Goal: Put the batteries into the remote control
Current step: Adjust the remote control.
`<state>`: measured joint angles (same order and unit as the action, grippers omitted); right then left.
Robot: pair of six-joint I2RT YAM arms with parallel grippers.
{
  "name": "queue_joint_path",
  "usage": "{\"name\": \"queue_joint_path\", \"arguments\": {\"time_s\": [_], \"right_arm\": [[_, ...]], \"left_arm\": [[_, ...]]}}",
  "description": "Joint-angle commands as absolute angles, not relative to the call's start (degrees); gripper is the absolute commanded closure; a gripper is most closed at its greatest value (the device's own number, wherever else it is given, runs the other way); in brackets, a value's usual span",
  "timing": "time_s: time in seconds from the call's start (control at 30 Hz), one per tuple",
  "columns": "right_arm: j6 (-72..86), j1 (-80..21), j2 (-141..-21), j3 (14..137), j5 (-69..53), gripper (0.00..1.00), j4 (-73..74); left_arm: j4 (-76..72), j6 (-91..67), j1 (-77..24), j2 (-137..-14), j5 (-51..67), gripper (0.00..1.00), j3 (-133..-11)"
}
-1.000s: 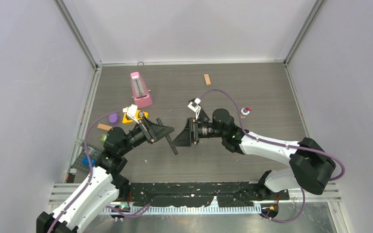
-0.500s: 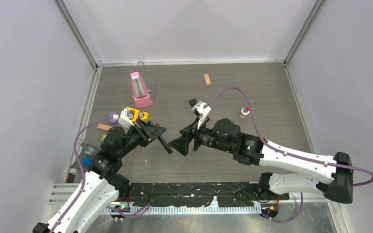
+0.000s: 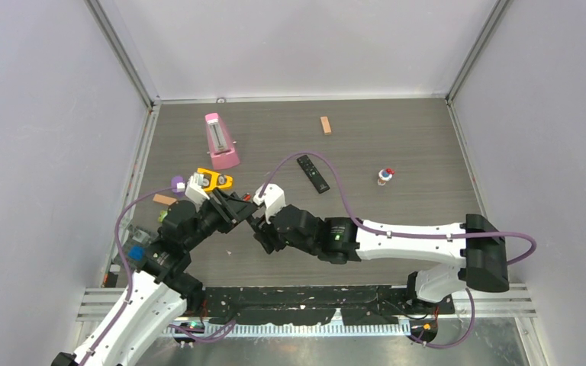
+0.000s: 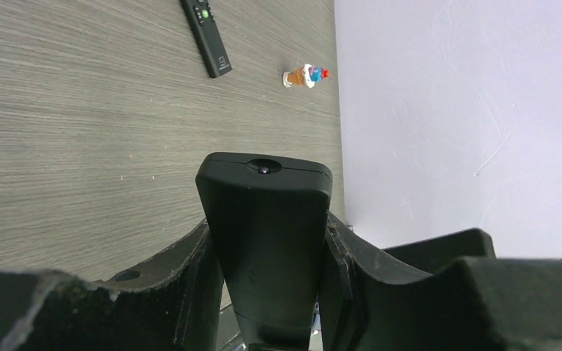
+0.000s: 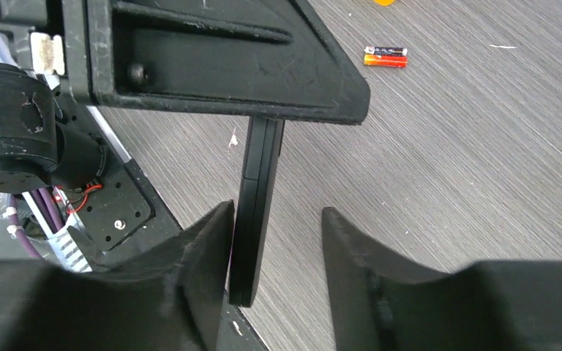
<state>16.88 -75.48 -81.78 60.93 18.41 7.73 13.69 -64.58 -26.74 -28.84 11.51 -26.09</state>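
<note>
My left gripper (image 4: 267, 245) is clenched on a black remote (image 4: 263, 219), whose tip points to 12 o'clock in the left wrist view. My right gripper (image 5: 276, 219) is spread, with its fingers on either side of that remote's thin edge. One finger (image 5: 205, 248) sits just beside it; I cannot tell if they touch. Two batteries (image 5: 386, 56) lie together on the table (image 5: 483, 183), at 11 o'clock from my right gripper. From above, my wrists hide most of the held remote. A second ago my grippers faced each other, apart. My right arm has since swung in, uncovering a second remote (image 3: 313, 173).
</note>
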Motion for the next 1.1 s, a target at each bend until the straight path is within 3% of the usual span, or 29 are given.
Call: {"name": "queue_joint_path", "arguments": {"time_s": [0.0,0.07,0.1,0.17,0.27,0.37,0.47,0.67,0.93,1.07], "right_arm": [[18.1,-76.0,-82.8,64.9,20.4,0.57,7.1],[19.0,-76.0,-83.2,64.9,19.7,0.67,7.2],[19.3,-76.0,-83.3,64.8,19.6,0.76,7.3],[20.5,-75.8,-82.9,64.2,19.8,0.88,7.2],[22.3,-74.0,-81.6,61.5,16.5,0.94,4.8],[24.5,-70.2,-78.5,58.7,8.1,0.95,1.6],[28.5,-66.2,-74.3,54.2,-0.1,0.95,-4.4],[38.0,-59.4,-69.1,47.3,-19.6,0.92,-17.3],[50.1,-58.0,-69.1,44.8,-26.5,0.91,-31.1],[53.8,-57.9,-70.2,45.0,-28.1,0.9,-33.8]], "left_arm": [[12.3,-65.2,-27.0,-28.3,11.9,0.97,-27.7],[12.0,-65.1,-27.0,-28.2,12.3,0.92,-27.7],[11.8,-65.1,-27.0,-28.1,12.5,0.84,-27.6],[9.9,-64.8,-27.0,-27.7,13.0,0.53,-27.0],[6.6,-63.8,-27.0,-27.2,13.6,0.28,-25.8],[4.1,-62.3,-27.0,-26.2,14.1,0.16,-25.3],[-0.4,-61.2,-26.9,-24.5,15.2,0.12,-24.5],[-12.5,-60.7,-26.9,-21.0,18.3,0.14,-22.1],[-12.7,-60.2,-26.9,-21.1,20.2,0.15,-22.0],[-13.1,-60.5,-26.9,-20.1,20.6,0.24,-21.9]]}}
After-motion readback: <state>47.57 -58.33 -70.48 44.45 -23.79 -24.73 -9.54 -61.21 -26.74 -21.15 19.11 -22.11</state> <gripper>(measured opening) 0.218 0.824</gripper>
